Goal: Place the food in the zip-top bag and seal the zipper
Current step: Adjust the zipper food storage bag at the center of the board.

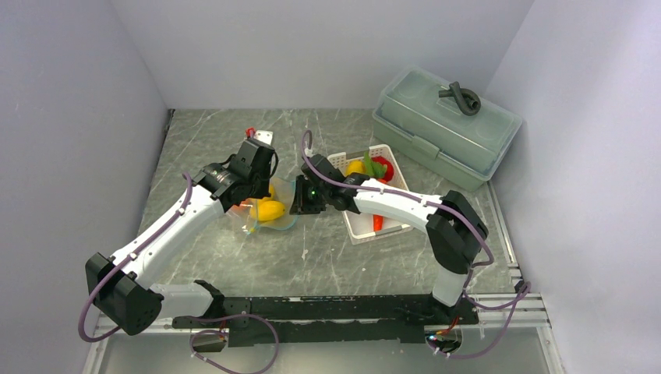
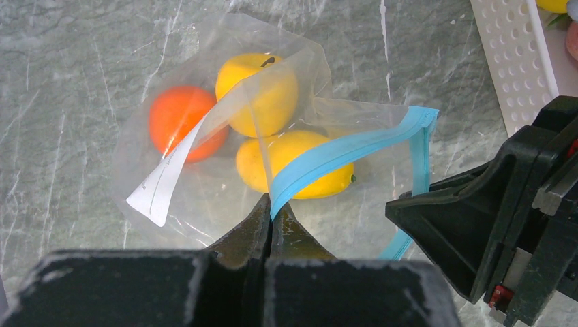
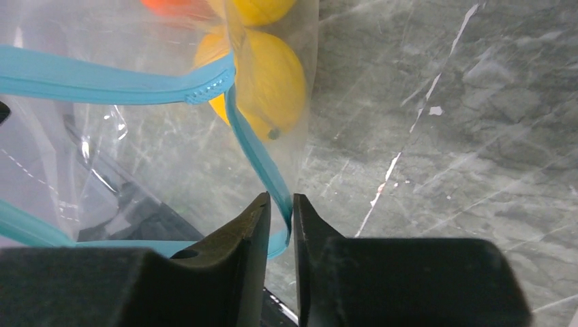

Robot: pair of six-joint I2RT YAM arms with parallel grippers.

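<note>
The clear zip-top bag (image 1: pixel 274 221) lies between the arms, its mouth partly open. It holds an orange (image 2: pixel 178 121) and a yellow apple and a lemon; its white label (image 2: pixel 158 191) shows in the left wrist view. My left gripper (image 2: pixel 272 201) (image 1: pixel 262 195) is shut on the teal zipper (image 2: pixel 341 151). My right gripper (image 3: pixel 279 199) (image 1: pixel 296 204) has its jaws a little apart, with the zipper (image 3: pixel 255 146) running between them and against the right finger. More food sits in the white basket (image 1: pixel 361 227): a lemon (image 1: pixel 355 167), green carrot leaves (image 1: pixel 372 167) and a red pepper (image 1: pixel 378 222).
A large grey-green lidded box (image 1: pixel 444 128) stands at the back right, close behind the basket. The basket's perforated wall (image 2: pixel 512 61) shows at the right of the left wrist view, with the right gripper's black body (image 2: pixel 518 204) below it. Grey walls enclose the marbled table (image 1: pixel 203 140).
</note>
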